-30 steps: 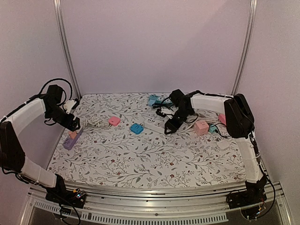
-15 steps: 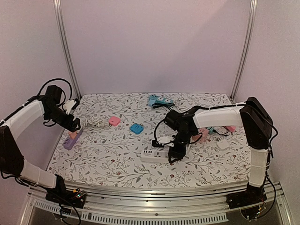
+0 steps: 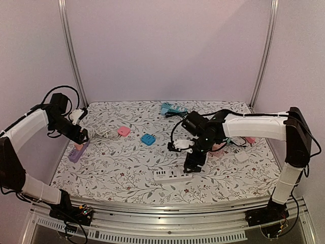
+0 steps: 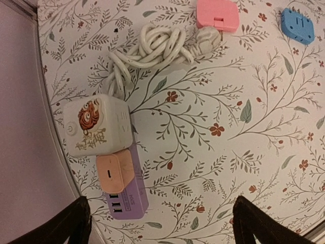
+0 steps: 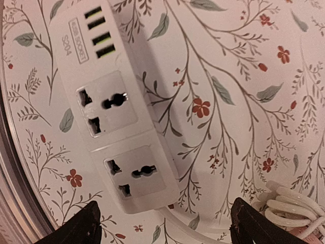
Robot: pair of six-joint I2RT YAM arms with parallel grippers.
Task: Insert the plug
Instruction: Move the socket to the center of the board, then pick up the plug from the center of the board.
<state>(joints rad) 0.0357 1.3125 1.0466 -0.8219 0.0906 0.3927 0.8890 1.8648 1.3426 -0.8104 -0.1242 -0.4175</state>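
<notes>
While its two black fingers stand spread wide with nothing between them, the right gripper (image 5: 163,221) hangs over the white plastic power strip (image 5: 109,109). The strip lies flat on the floral-print table cover (image 5: 238,76) toward the table's near edge, with its two universal sockets and four USB ports facing up. A bundle of coiled white cord (image 5: 292,203) sits just beside the strip's end.

At the table's left side, the left gripper (image 4: 161,218) is likewise released and empty. It hangs above a purple power strip (image 4: 129,203) that carries a peach square adapter (image 4: 114,172). A white cube socket bearing a tiger picture (image 4: 96,127) sits just beside the adapter. Beyond the cube lies a tangled white cable (image 4: 152,48), which ends in what looks like a white plug (image 4: 207,38). The plug is near a pink square adapter (image 4: 217,12), with a blue square adapter (image 4: 300,25) farther off.
</notes>
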